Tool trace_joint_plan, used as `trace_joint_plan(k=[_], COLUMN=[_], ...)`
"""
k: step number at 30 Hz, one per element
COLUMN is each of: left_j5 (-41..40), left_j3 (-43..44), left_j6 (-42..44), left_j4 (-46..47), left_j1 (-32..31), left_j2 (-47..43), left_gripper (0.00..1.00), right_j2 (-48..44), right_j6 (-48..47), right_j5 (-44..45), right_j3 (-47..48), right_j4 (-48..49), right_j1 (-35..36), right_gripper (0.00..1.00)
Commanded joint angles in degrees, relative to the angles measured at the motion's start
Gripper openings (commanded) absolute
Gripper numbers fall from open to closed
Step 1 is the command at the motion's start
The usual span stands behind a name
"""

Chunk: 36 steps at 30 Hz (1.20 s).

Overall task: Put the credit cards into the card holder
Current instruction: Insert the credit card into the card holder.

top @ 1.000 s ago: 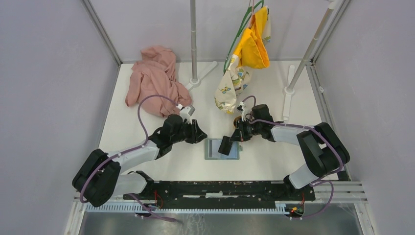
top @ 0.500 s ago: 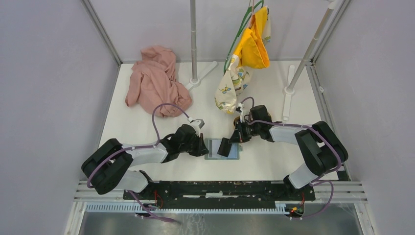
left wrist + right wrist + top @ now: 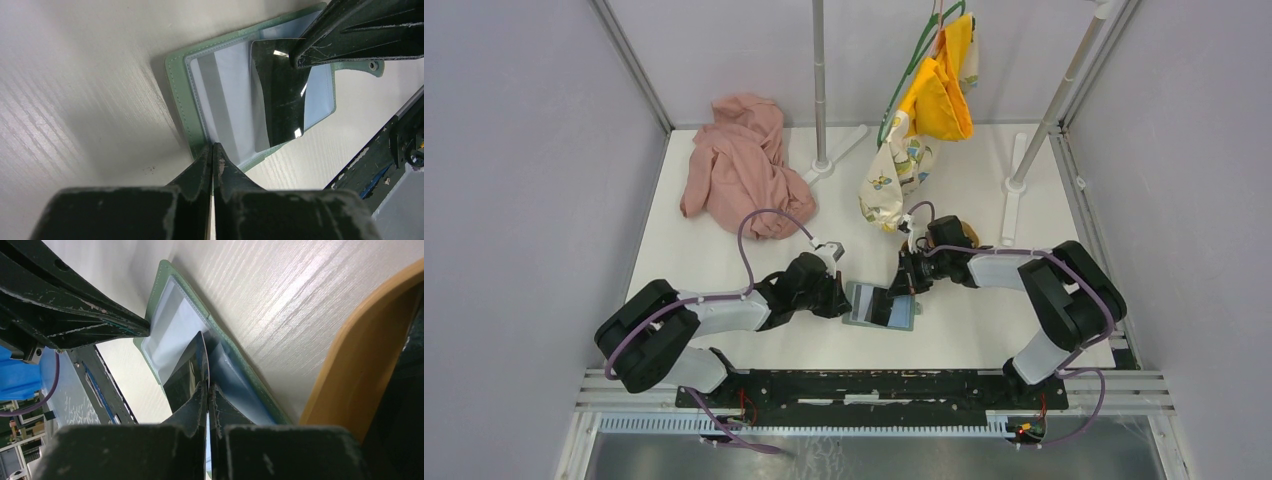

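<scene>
The card holder (image 3: 905, 314), a sage-green wallet, lies open on the white table with its clear pockets up. It also shows in the left wrist view (image 3: 222, 95) and the right wrist view (image 3: 170, 327). My right gripper (image 3: 902, 287) is shut on a black credit card (image 3: 879, 304) and holds it slanted over the pockets (image 3: 186, 374), its lower end against the plastic (image 3: 282, 92). My left gripper (image 3: 841, 299) is shut, its tips (image 3: 213, 149) resting on the wallet's left edge. No other cards show.
A light-wood tray (image 3: 360, 350) sits just behind the right gripper (image 3: 967, 234). A pink cloth (image 3: 742, 165) lies at the back left. Yellow and patterned cloths (image 3: 929, 100) hang from a rack with poles (image 3: 820, 80) and white feet (image 3: 1012, 205).
My left gripper has come down and toward the front to the wallet's left edge. The right gripper has lowered the black card onto the pockets, and the wallet has turned slightly.
</scene>
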Motion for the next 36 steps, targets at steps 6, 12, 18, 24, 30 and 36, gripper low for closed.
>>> trace_joint_plan(k=[6, 12, 18, 24, 30, 36], left_j5=[-2.23, -2.16, -2.28, -2.38, -2.61, -2.91], left_j3=[0.46, 0.50, 0.63, 0.63, 0.67, 0.97], left_j6=[-0.10, -0.10, -0.10, 0.07, 0.42, 1.02], left_j4=[-0.55, -0.10, 0.18, 0.04, -0.32, -1.11], left_j1=[-0.62, -0.93, -1.29, -1.35, -1.33, -1.37], left_j2=[1.25, 1.25, 1.43, 0.96, 0.42, -0.33], left_gripper=[0.05, 0.05, 0.05, 0.04, 0.04, 0.04], right_j2=[3.31, 3.61, 3.71, 2.57, 2.49, 1.06], right_j6=[-1.18, -2.11, -2.73, -3.20, -2.98, -3.33], right_j5=[3.86, 6.62, 8.34, 9.33, 9.28, 8.99], right_j3=[2.60, 3.39, 3.96, 3.35, 2.43, 1.80], right_j4=[-3.92, -5.07, -8.40, -9.25, -9.13, -9.29], right_j1=[0.44, 0.45, 0.44, 0.44, 0.45, 0.19], right_gripper=[0.00, 0.00, 0.00, 0.00, 0.00, 0.00])
